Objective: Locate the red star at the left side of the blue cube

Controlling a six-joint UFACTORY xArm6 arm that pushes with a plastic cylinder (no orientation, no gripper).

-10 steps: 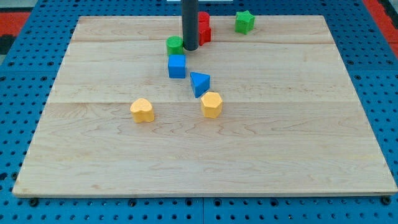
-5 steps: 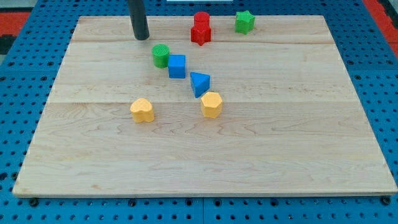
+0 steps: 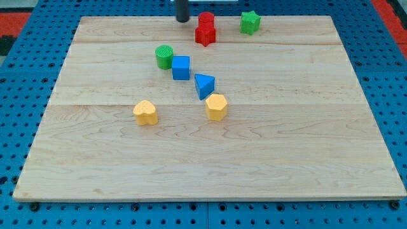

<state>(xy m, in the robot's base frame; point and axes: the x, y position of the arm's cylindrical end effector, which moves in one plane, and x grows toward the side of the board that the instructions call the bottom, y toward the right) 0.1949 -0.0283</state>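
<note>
The red star [image 3: 205,35] lies near the view's top, just below a red cylinder [image 3: 205,20] that touches it. The blue cube [image 3: 181,67] sits lower and a little left of the star, with a green cylinder [image 3: 164,56] touching its upper left. My tip [image 3: 182,20] is at the board's top edge, left of the red cylinder and up-left of the red star, touching no block.
A green star [image 3: 250,22] sits at the top right. A blue triangle [image 3: 204,85] and a yellow hexagon [image 3: 217,107] lie below the cube. A yellow heart [image 3: 145,112] is at the left centre. The wooden board [image 3: 318,159] rests on a blue pegboard.
My tip pushed the green cylinder left and down beside the blue cube, swung out to the left, then moved right and up to the board's top edge. The other blocks stayed put.
</note>
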